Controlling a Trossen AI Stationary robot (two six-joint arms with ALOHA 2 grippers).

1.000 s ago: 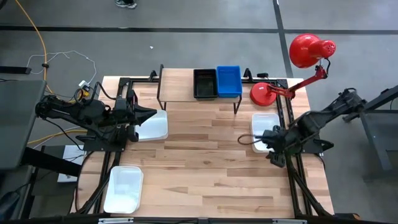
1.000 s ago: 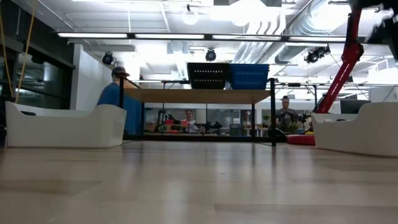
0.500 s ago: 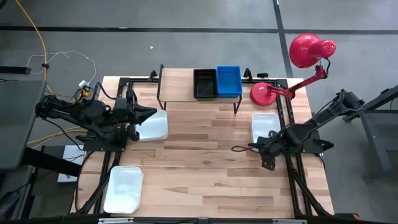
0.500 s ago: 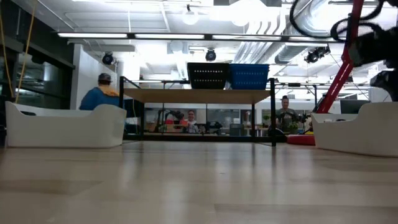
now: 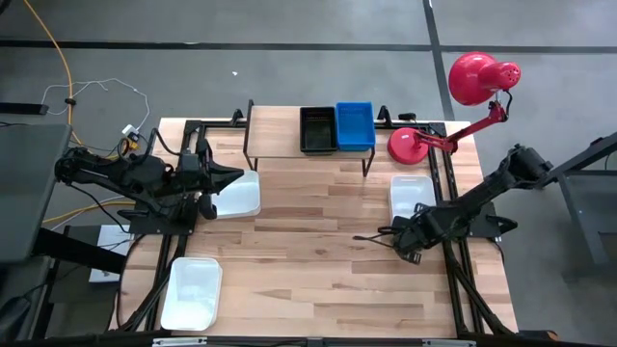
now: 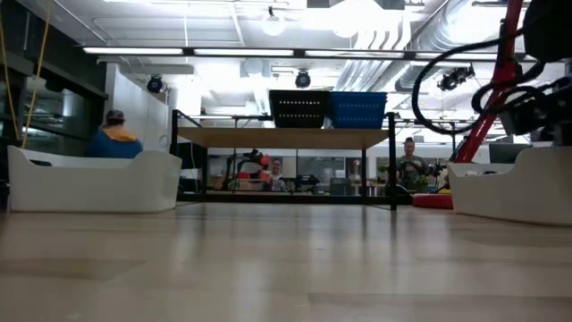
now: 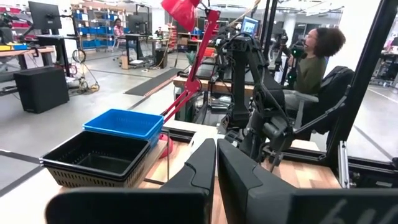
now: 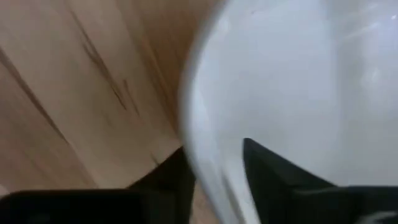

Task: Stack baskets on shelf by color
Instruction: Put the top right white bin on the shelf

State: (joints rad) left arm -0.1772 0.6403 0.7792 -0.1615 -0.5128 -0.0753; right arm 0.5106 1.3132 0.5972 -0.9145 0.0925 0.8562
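Right hand (image 8: pixel 214 171) is set astride the rim of the white basket (image 5: pixel 412 196) at the table's (image 5: pixel 328 260) right side, one finger inside and one outside; a firm grasp cannot be told. Left hand (image 7: pixel 216 163) is clenched, empty, parked by another white basket (image 5: pixel 236 194). Black basket (image 5: pixel 317 129) and blue basket (image 5: pixel 354 125) sit side by side on the shelf (image 5: pixel 275 132). A third white basket (image 5: pixel 191 292) lies front-left.

Two dark, matte-black jointed arms, the left arm (image 5: pixel 135 178) and right arm (image 5: pixel 482 198), carry looping black cables and blunt two-finger grippers.
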